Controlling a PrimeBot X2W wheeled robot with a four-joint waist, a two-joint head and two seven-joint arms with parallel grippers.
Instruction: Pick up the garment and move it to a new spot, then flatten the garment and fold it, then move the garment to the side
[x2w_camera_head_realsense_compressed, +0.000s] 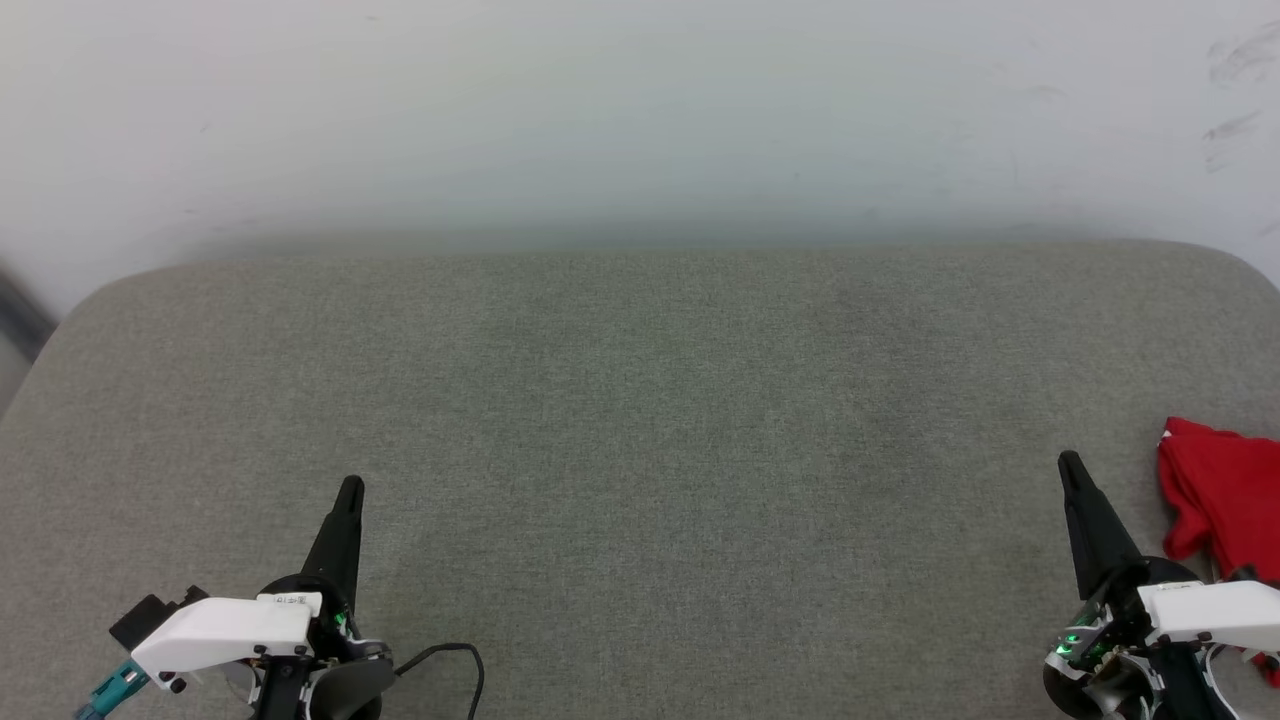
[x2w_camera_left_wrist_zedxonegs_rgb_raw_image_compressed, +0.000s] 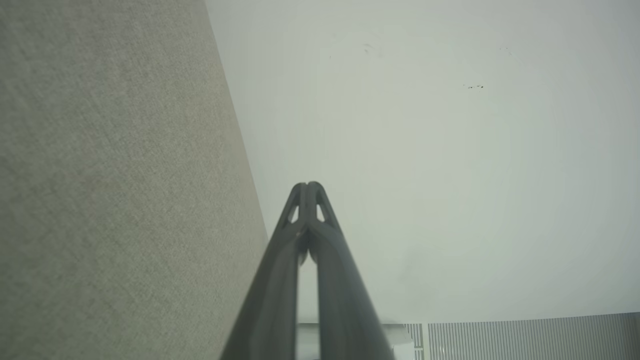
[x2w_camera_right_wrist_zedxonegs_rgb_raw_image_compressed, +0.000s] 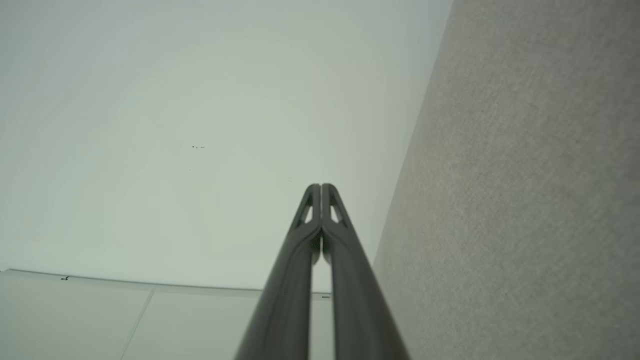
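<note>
**A:** What is the left arm's tool doing?

**B:** The left gripper (x2w_camera_head_realsense_compressed: 350, 490) is keeping its two long dark fingers pressed together, tip against tip, and is pinching nothing. It is hanging over the near left part of the wide grey woven-fabric cushion (x2w_camera_head_realsense_compressed: 640, 430), pointing away from the robot and leaning slightly rightward in the head view.

**A:** And its partner?

**B:** The right gripper (x2w_camera_head_realsense_compressed: 1070, 465) is mirroring it at the near right. Its fingers are closed on each other and are gripping nothing, and the tip is leaning slightly leftward. In each wrist view the two tips are meeting in one narrow point in front of the plain white wall (x2w_camera_head_realsense_compressed: 640, 120).

**A:** What is lying beside it?

**B:** The bright red soft-fabric jersey (x2w_camera_head_realsense_compressed: 1215, 500) is lying folded on the cushion at the right edge of the head view. It is just beside the right gripper on its outer side and is not touching the fingers. Part of it is running out of frame, and part is hiding behind that arm's white wrist housing (x2w_camera_head_realsense_compressed: 1210, 610).

**A:** Farther out?

**B:** A thin black cable (x2w_camera_head_realsense_compressed: 455, 655) is looping over the cushion beside the left wrist, and a small teal connector (x2w_camera_head_realsense_compressed: 105, 690) is sticking out at the lower left corner. The cushion's rounded far edge is meeting the wall.
</note>
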